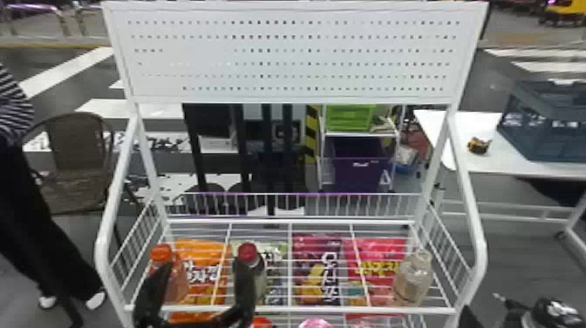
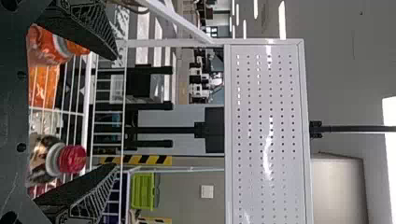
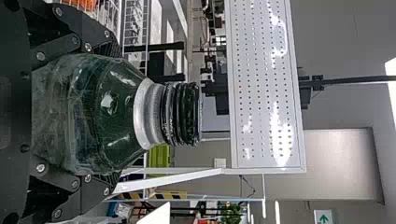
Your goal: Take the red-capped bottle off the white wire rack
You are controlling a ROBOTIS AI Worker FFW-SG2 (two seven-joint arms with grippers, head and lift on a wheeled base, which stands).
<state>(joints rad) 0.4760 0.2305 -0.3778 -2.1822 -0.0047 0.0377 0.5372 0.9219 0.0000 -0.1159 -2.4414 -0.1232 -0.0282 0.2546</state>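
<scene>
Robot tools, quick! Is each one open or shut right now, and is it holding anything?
Left tool: open, holding nothing.
Right tool: closed on a dark green bottle with a pale neck ring.

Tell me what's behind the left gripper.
Behind the left gripper are the orange-capped bottle, the red-capped bottle and an orange bag. Its fingers hide part of each bottle from view.

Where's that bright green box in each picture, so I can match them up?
Head view: the green box is right of centre, behind the rack, just below the perforated panel.
Left wrist view: just beyond the tip of the left finger nearer the red cap.
Right wrist view: just past the shoulder of the dark green bottle.
Shared landmark: the perforated panel.
</scene>
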